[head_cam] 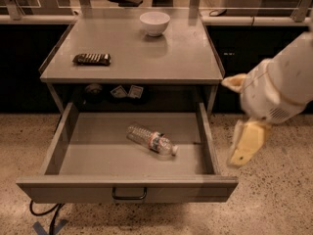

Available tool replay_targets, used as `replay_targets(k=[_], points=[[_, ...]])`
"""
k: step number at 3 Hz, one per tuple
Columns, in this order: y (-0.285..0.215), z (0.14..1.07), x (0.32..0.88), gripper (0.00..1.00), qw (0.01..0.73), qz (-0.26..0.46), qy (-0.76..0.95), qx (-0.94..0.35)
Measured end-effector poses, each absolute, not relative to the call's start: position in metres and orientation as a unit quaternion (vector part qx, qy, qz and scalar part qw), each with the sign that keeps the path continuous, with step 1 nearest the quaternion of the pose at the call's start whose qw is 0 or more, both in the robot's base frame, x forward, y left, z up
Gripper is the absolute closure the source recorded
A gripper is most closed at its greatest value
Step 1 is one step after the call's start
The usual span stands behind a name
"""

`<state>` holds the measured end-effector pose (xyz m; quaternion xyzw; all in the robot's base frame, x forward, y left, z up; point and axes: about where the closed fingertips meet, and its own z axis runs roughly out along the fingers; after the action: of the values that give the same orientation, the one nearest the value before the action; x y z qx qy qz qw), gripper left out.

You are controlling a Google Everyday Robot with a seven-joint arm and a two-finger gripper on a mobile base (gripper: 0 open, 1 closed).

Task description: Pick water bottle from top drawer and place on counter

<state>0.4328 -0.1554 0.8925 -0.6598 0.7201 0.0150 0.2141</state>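
Note:
The water bottle (151, 140) lies on its side in the middle of the open top drawer (88, 158), white cap pointing right and toward the front. The drawer is pulled fully out, its dark bar handle (129, 195) on the front panel. The counter (161, 53) is the grey table top above it. My gripper (234, 121) hangs in the air off the drawer's right side, above the floor, to the right of the bottle and apart from it. Its cream fingers (247, 143) stand apart with nothing between them.
A white bowl (154, 23) stands at the back of the counter and a dark flat snack packet (92, 58) lies at its left. Small items (126, 91) sit on the shelf under the counter. A cable (46, 212) lies on the speckled floor at the front left.

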Motion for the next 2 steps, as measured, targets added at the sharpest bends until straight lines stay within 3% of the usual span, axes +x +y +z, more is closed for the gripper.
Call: replay_targets(k=[2], points=[[-0.034,0.713,0.416,0.00,0.237,0.164,0.648,-0.705]])
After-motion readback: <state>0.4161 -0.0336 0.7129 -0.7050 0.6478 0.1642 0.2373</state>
